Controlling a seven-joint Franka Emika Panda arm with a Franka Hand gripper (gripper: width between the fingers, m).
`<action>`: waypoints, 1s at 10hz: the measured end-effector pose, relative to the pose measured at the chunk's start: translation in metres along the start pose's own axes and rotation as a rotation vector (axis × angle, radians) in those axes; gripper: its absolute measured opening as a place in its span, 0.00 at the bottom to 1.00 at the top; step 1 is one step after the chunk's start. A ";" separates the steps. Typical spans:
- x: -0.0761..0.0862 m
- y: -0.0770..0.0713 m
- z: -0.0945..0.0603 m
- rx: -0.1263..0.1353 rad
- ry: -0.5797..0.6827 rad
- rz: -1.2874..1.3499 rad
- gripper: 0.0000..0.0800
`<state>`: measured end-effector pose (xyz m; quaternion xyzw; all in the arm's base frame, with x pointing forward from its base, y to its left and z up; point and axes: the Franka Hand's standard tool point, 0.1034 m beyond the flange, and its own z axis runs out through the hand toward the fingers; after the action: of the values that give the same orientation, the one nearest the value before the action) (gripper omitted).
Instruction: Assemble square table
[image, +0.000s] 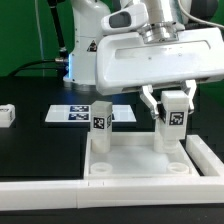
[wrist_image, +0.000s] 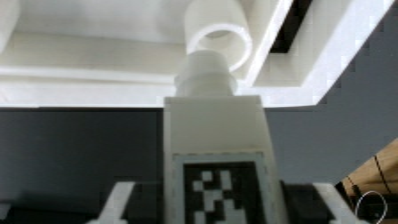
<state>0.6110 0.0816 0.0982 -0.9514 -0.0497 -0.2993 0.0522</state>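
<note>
The square table top, a white tray with a raised rim, lies in front of the arm. One white tagged leg stands upright on its corner at the exterior view's left. My gripper is shut on a second tagged leg, held upright over the near corner at the exterior view's right. In the wrist view this leg runs between my fingers, and its narrow tip is still in the air above a round collar on the top.
The marker board lies flat behind the top. A loose tagged leg block rests at the exterior view's far left. A long white bar fence runs along the front and up the right side.
</note>
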 end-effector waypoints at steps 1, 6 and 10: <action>-0.003 0.000 0.005 0.002 -0.006 0.004 0.36; -0.004 -0.006 0.017 0.013 -0.012 0.005 0.36; -0.013 -0.006 0.026 0.016 -0.027 0.011 0.36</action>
<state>0.6142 0.0902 0.0704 -0.9552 -0.0478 -0.2856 0.0608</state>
